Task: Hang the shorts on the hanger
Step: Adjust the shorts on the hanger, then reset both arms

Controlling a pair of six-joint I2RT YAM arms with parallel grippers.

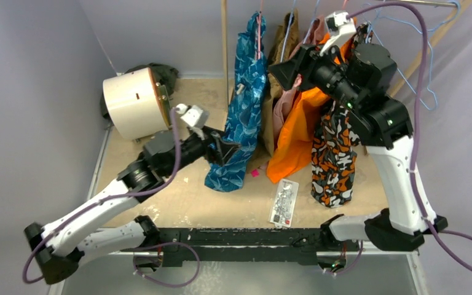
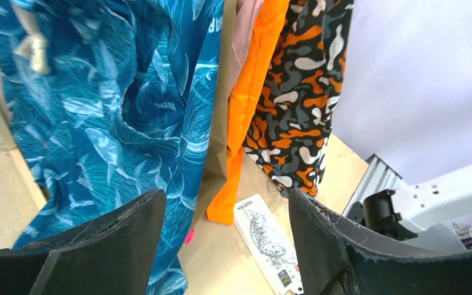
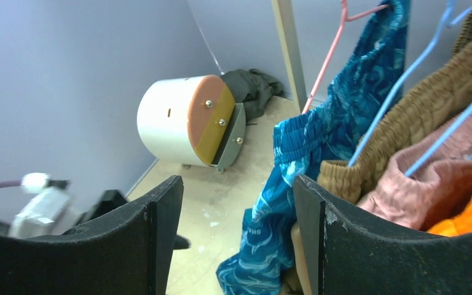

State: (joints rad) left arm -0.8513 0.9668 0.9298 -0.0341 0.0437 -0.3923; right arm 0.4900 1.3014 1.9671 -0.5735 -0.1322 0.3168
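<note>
I see the blue-and-teal shorts (image 1: 244,104) draped on the pink hanger (image 3: 337,46), hanging over the worktop's (image 1: 190,203) middle, left of the orange shorts (image 1: 295,132). My left gripper (image 2: 227,209) gapes empty beside their lower leg. My right gripper (image 3: 236,190) is spread wide, empty, near the waistband.

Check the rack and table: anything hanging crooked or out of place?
The shorts hang bunched and lopsided on the hanger, draped mostly down one side. At back left, a white drum lies tipped on its side.
</note>
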